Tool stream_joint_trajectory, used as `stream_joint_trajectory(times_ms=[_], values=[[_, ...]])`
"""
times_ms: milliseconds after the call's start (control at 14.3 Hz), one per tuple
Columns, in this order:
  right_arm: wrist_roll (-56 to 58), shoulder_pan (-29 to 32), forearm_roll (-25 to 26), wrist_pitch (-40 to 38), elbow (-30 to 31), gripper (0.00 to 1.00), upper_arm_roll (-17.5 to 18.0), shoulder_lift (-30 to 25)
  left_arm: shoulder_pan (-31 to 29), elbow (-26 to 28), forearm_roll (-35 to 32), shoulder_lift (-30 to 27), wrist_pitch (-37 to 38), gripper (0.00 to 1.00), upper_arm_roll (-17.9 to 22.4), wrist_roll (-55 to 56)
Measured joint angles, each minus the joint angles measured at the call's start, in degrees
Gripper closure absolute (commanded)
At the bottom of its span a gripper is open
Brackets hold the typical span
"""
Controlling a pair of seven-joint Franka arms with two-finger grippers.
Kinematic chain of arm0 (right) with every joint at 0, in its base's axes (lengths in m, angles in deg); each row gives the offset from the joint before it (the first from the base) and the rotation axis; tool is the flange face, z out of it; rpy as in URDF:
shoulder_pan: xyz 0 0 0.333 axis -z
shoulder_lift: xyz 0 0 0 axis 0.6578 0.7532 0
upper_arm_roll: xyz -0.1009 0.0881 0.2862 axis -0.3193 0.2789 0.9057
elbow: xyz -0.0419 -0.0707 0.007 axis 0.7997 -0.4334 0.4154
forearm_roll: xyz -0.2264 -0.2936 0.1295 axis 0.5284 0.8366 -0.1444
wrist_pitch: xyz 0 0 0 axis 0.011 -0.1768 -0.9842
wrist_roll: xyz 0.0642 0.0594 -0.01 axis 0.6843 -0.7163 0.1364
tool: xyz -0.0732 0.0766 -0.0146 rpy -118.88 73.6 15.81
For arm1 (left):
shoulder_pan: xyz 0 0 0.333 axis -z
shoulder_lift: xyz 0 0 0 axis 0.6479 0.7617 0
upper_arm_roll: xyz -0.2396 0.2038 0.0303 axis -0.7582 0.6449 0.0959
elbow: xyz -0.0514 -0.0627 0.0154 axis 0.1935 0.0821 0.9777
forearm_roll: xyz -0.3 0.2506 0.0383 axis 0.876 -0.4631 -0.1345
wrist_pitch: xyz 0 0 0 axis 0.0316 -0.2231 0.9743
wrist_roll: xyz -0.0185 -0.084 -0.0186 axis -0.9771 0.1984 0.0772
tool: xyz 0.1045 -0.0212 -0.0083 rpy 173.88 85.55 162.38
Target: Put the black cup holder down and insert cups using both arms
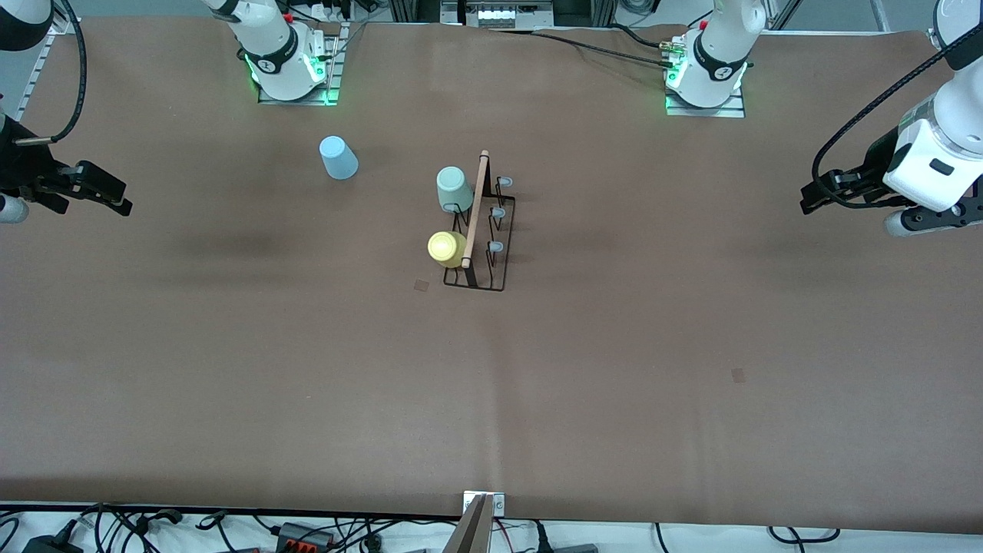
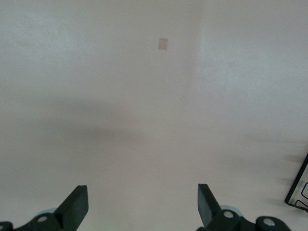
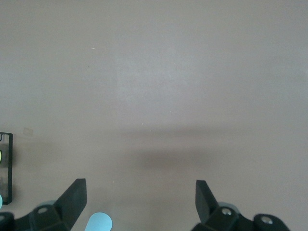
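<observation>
Jaws are seen spread wide on both grippers, with nothing held between them. The left gripper (image 2: 142,207) is raised over bare table at the left arm's end, its fingers (image 2: 77,204) set far apart in the left wrist view; in the front view it (image 1: 815,198) hangs at the right side of the scene. The right gripper (image 3: 140,202) is likewise raised over the table at the right arm's end, seen in the front view (image 1: 107,193) pointing toward the middle. The rack (image 1: 485,238) is stood upright near the table's centre, its wooden rod (image 1: 474,209) running along the top. The mint cup (image 1: 453,188) is set upside down on a peg on the side toward the right arm, and the yellow cup (image 1: 445,249) is set on another peg on that same side, nearer the front camera. Three blue-tipped pegs (image 1: 496,247) on the side toward the left arm are bare. The blue cup (image 1: 338,157) is stood inverted on the table (image 1: 491,384), well apart from the rack, toward the right arm's end. A corner of the rack is caught in each wrist view (image 2: 298,190) (image 3: 6,166).
</observation>
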Motion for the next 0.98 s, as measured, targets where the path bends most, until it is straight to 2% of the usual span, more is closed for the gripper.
stream_joint_trajectory(times_ms=[980], values=[[0.20, 0.00, 0.00, -2.01, 0.05, 0.00, 0.01, 0.00, 0.00, -0.05, 0.00, 0.02, 0.00, 0.00, -0.08, 0.00]])
